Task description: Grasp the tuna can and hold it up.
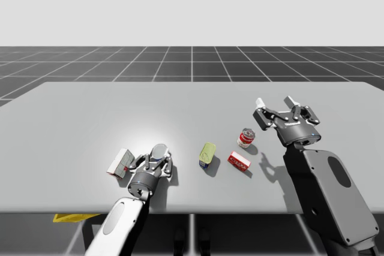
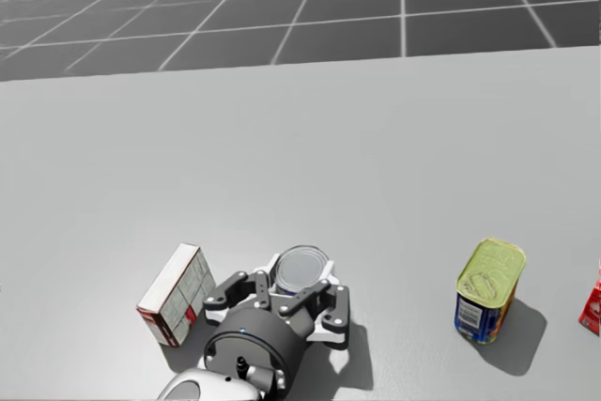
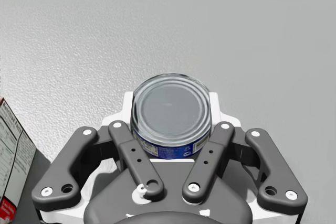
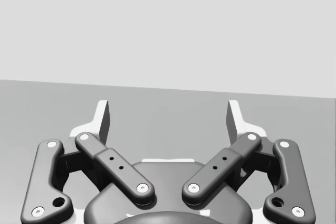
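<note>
Because the tuna can (image 3: pixel 171 109) already sits between the fingers (image 3: pixel 125 139) of my left tool (image 2: pixel 299 285), what matters for the coming move is direction: it should go straight up. The can is short and round and stands upright, its flat lid facing the ceiling and its axis vertical. My left tool reaches in low from the near edge of the tabletop (image 1: pixel 120 106) and takes the can across its curved wall, one finger on each side. From the left wrist view both fingers look pressed against the wall, so I judge the tool closed on the can with only its width between them.

I cannot tell from these views whether the can's base has left the tabletop. In the high view the tool and can sit low, at most barely raised, so I judge the hold-up not yet done.

Just beside the left tool, on its outer side, stands a white-and-red box (image 2: pixel 176 294), close enough that a sideways drift could clip it. A green-topped can (image 2: pixel 489 289) stands well apart toward the middle, with a small red box (image 1: pixel 239 160) and a red-and-white round can (image 1: pixel 246 138) beyond it.

My right tool (image 1: pixel 276 105) hangs above the tabletop near the round can, fingers spread wide, gripping nothing, and is much the farther of the two from the tuna can.
</note>
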You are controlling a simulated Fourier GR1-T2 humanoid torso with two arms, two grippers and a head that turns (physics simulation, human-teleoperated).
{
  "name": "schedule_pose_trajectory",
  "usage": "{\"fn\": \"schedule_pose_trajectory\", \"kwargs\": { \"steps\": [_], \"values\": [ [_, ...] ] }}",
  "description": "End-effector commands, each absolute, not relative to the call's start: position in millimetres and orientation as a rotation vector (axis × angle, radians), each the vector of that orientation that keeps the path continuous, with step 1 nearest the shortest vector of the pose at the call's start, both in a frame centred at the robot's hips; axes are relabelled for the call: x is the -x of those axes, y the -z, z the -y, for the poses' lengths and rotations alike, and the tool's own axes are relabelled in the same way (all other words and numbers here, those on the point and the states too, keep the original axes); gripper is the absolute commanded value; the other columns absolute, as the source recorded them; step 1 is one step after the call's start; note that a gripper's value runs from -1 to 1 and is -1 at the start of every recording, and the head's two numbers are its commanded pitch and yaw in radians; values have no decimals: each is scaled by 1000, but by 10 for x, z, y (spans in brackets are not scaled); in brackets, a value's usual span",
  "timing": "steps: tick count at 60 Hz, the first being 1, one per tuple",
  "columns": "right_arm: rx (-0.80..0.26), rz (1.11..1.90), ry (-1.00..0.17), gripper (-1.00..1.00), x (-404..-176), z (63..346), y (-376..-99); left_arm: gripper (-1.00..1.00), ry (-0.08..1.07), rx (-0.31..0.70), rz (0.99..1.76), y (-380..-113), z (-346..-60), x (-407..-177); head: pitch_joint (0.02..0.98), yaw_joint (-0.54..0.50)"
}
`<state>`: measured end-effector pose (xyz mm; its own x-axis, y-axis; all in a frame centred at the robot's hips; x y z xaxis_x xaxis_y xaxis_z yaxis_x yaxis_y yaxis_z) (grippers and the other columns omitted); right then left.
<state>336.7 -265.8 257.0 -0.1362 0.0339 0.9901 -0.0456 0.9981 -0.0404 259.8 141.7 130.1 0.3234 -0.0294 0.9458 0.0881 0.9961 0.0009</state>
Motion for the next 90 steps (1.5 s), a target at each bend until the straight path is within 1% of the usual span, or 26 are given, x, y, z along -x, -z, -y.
{"fn": "schedule_pose_trajectory", "kwargs": {
  "steps": [1, 6, 14, 21, 22, 29, 31, 37, 40, 43, 54, 56, 57, 59, 64, 65, 69, 73, 76, 77, 88, 90],
  "values": [
    [-10, 1705, -67, -1000, -3370, 2666, -2570, 887, 153, 110, 1200, -1191, -1381, -2554, 610, 239],
    [-11, 1704, -67, -1000, -3373, 2671, -2566, 893, 156, 104, 1199, -1173, -1372, -2550, 552, 248],
    [-15, 1701, -71, -1000, -3370, 2682, -2567, 837, 152, 111, 1186, -1158, -1367, -2550, 504, 259],
    [-28, 1694, -80, -1000, -3370, 2698, -2569, 832, 152, 118, 1184, -1167, -1355, -2557, 487, 264],
    [-29, 1693, -81, -1000, -3370, 2700, -2569, 856, 152, 118, 1186, -1178, -1353, -2559, 485, 265],
    [-31, 1690, -84, -1000, -3368, 2704, -2568, 849, 159, 121, 1202, -1295, -1335, -2560, 483, 264],
    [-30, 1689, -86, -1000, -3369, 2704, -2566, 827, 163, 126, 1214, -1372, -1331, -2561, 482, 264],
    [-28, 1690, -87, -1000, -3370, 2710, -2564, 851, 179, 124, 1253, -1578, -1335, -2580, 482, 262],
    [-28, 1690, -86, -1000, -3370, 2712, -2564, 852, 184, 124, 1262, -1622, -1336, -2581, 481, 261],
    [-28, 1690, -85, -1000, -3370, 2716, -2565, 868, 197, 127, 1283, -1747, -1340, -2582, 480, 260],
    [-28, 1689, -83, -1000, -3375, 2722, -2565, 856, 214, 124, 1342, -2039, -1378, -2596, 478, 262],
    [-29, 1689, -83, -1000, -3375, 2722, -2565, 878, 218, 121, 1351, -2080, -1385, -2600, 477, 262],
    [-29, 1690, -82, -1000, -3376, 2724, -2565, 900, 220, 121, 1363, -2144, -1394, -2604, 477, 263],
    [-29, 1690, -82, -1000, -3377, 2725, -2565, 881, 223, 119, 1373, -2185, -1399, -2608, 476, 263],
    [-29, 1689, -82, -1000, -3379, 2726, -2564, 909, 232, 113, 1399, -2311, -1417, -2623, 473, 263],
    [-29, 1689, -82, -1000, -3380, 2728, -2565, 907, 235, 112, 1413, -2375, -1424, -2630, 472, 262],
    [-29, 1688, -81, -1000, -3382, 2731, -2565, 903, 246, 105, 1433, -2463, -1431, -2640, 470, 261],
    [-29, 1688, -80, -1000, -3382, 2731, -2566, 914, 254, 96, 1469, -2615, -1444, -2668, 467, 260],
    [-28, 1689, -80, -1000, -3383, 2731, -2566, 911, 255, 93, 1482, -2679, -1453, -2682, 465, 259],
    [-28, 1688, -81, -1000, -3384, 2730, -2565, 916, 259, 90, 1496, -2741, -1460, -2692, 464, 257],
    [-30, 1686, -81, -1000, -3387, 2733, -2564, 912, 267, 76, 1564, -3049, -1488, -2735, 461, 253],
    [-30, 1685, -81, -1000, -3388, 2735, -2562, 915, 268, 72, 1584, -3144, -1497, -2744, 460, 252]
  ]
}}
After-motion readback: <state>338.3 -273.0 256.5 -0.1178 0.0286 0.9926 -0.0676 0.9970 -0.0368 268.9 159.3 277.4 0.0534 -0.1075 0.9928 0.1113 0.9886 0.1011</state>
